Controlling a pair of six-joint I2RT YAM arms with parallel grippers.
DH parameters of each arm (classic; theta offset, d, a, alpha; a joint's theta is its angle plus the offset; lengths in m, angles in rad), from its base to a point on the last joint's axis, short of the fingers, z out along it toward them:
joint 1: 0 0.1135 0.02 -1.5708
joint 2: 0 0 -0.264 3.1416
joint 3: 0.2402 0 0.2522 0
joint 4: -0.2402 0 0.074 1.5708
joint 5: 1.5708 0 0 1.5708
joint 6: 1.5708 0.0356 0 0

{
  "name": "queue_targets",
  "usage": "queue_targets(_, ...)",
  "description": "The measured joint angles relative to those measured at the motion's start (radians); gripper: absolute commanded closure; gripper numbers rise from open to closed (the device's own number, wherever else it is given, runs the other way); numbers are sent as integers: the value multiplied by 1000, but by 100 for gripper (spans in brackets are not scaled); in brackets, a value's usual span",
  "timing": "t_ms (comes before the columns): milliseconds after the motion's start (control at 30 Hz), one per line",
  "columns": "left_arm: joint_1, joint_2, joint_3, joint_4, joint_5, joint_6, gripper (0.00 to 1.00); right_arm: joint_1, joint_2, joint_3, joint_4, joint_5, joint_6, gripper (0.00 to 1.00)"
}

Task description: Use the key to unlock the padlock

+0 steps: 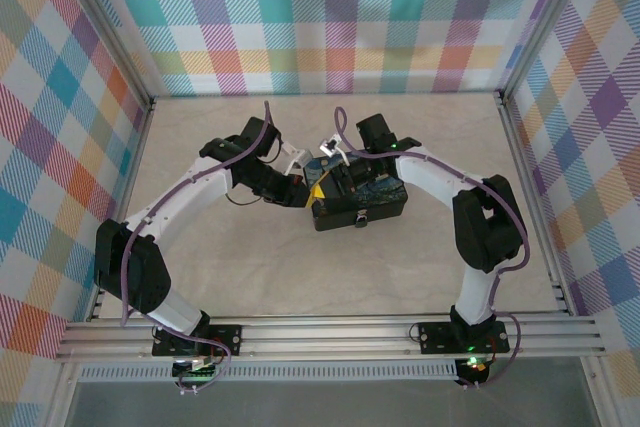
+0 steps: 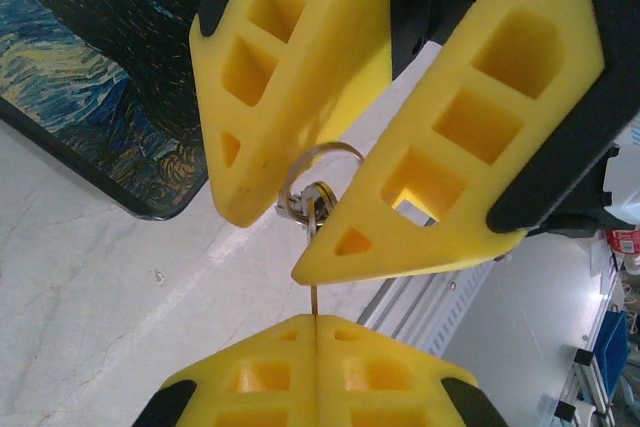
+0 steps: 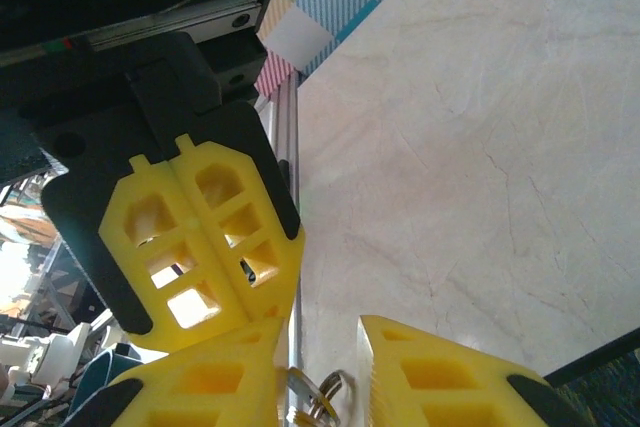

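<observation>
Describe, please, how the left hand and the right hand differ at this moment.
The left hand is shut, its fingers pressed together; the right hand shows a gap between its fingers. The left hand pinches the thin key; the right hand straddles the key ring, and I cannot tell whether it grips it. Both have yellow fingers and face each other tip to tip.

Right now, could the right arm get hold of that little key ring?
Probably yes: the right gripper's open fingers sit either side of the key ring with nothing between them, while the left gripper pinches the key beside it.
</observation>
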Motion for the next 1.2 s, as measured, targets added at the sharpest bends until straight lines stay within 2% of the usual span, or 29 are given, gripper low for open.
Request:
queue_targets(67,0,0,0,0,-1,0,100,0,0,-7,8,-4,8,85)
queue_targets(433,37,21,-5,57,14,-21,100,-17,0,-64,45,-7,71,94)
queue_targets(533,52,29,-5,89,19,-35,100,-17,0,-77,64,-7,118,99)
queue_targets(667,58,37,-23,145,18,-79,100,-17,0,-91,137,-5,214,100)
queue_targets(733,60,38,-31,167,8,-113,89,-18,0,-92,149,9,254,100)
queue_targets(867,79,38,-40,220,-21,-209,76,-27,0,-92,165,63,340,100)
queue_targets(1067,131,24,-129,361,6,-386,74,-46,3,-92,218,136,501,100)
queue_targets(1200,134,4,-183,425,27,-445,73,-51,9,-96,298,164,626,100)
